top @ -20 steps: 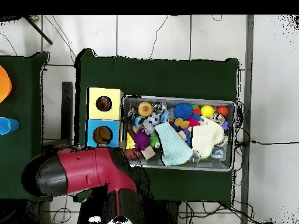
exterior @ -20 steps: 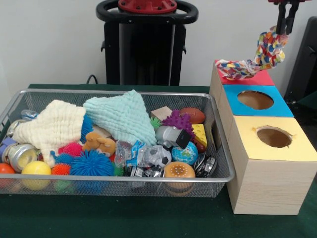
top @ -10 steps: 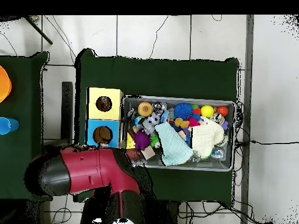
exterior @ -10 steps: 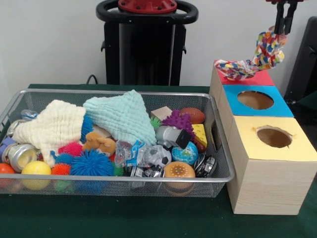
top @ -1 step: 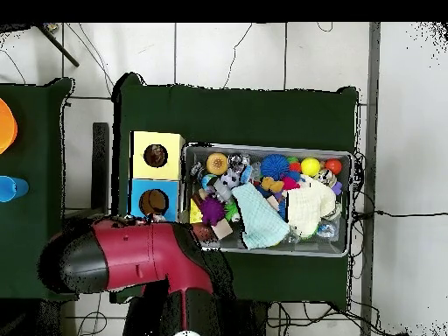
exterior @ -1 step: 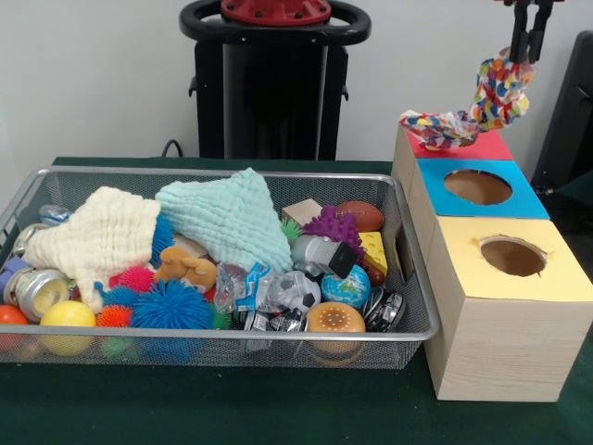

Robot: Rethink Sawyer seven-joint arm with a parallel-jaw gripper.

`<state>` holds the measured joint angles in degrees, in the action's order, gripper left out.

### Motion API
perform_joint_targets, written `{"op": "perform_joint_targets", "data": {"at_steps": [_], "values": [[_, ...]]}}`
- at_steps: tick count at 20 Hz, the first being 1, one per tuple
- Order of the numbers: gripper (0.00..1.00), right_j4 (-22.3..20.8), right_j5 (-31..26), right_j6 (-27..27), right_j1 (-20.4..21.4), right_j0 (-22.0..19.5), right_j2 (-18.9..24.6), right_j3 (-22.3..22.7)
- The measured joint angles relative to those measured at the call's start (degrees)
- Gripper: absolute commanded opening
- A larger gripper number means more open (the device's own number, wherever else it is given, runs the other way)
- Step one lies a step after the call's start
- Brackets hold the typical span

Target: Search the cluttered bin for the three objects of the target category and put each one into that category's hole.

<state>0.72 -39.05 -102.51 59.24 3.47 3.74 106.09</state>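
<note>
**A:** What just changed?

**B:** I shifted a bit. The gripper is up at one o'clock in the front view, fingers clenched on the top of the rope toy. The toy has shifted with it. Its low end now barely rests on the red box top.

**A:** So it did not drop in?

**B:** No. I think it lay across the red top and missed the hole, which I can't see. So I must try again.

**A:** And the bin?

**B:** Same. Full of toys, at nine o'clock from the boxes.
</note>
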Motion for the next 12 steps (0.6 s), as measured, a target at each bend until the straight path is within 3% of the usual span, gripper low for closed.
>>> {"op": "perform_joint_targets", "data": {"at_steps": [12], "values": [[0.0, 0.14, -5.11, 0.0, 2.35, 2.81, -2.27, -5.06]]}}
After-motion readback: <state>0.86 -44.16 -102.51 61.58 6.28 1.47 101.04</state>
